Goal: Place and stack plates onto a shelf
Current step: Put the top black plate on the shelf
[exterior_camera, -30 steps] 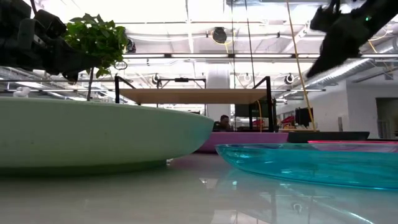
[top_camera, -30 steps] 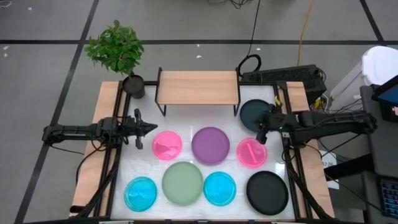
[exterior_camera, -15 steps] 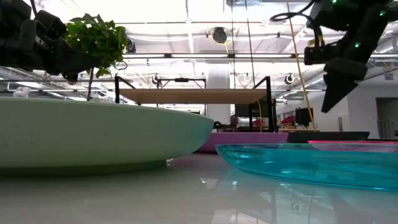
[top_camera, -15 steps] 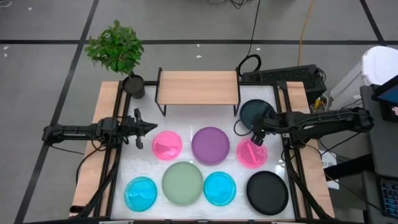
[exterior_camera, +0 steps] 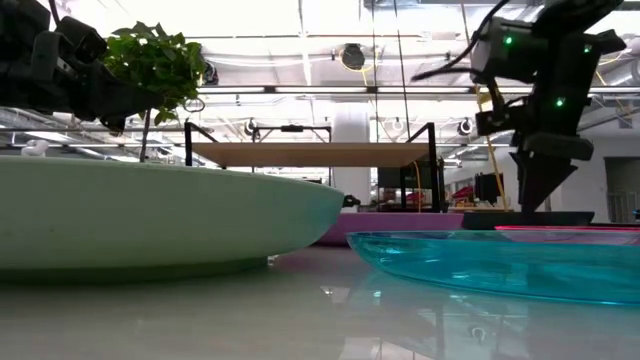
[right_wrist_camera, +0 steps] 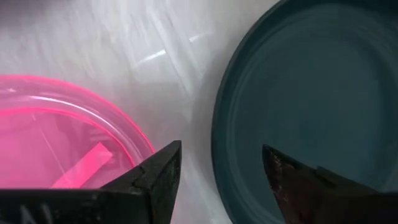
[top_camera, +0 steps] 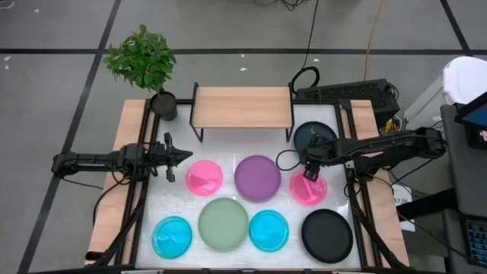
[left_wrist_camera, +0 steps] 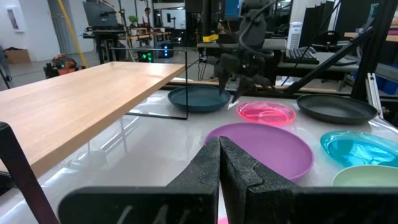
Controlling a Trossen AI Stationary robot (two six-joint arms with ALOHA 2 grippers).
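Note:
Several plates lie flat on the white table: a pink plate (top_camera: 204, 176), a purple one (top_camera: 257, 176), a sage one (top_camera: 223, 223), two cyan ones (top_camera: 172, 236) (top_camera: 268, 230), a black one (top_camera: 326, 234), a dark teal one (top_camera: 312, 135) and a second pink plate (top_camera: 308, 189). The shelf (top_camera: 243, 106) stands on its thin black legs at the far side, its wooden top bare. My right gripper (right_wrist_camera: 221, 165) is open and points down over the gap between the second pink plate (right_wrist_camera: 68, 143) and the teal plate (right_wrist_camera: 311, 93). My left gripper (top_camera: 183, 156) hovers shut at the table's left, beside the first pink plate.
A potted plant (top_camera: 144, 61) stands at the far left corner beside the shelf. A black cable loop (top_camera: 306, 78) and a keyboard (top_camera: 354, 93) lie behind the far right edge. White table shows between shelf and plates.
My right gripper has come down and a little toward the table's left, from above the teal plate to the far rim of the right pink plate. It has tipped from slanting to pointing down, and its fingers have opened. No plate has moved.

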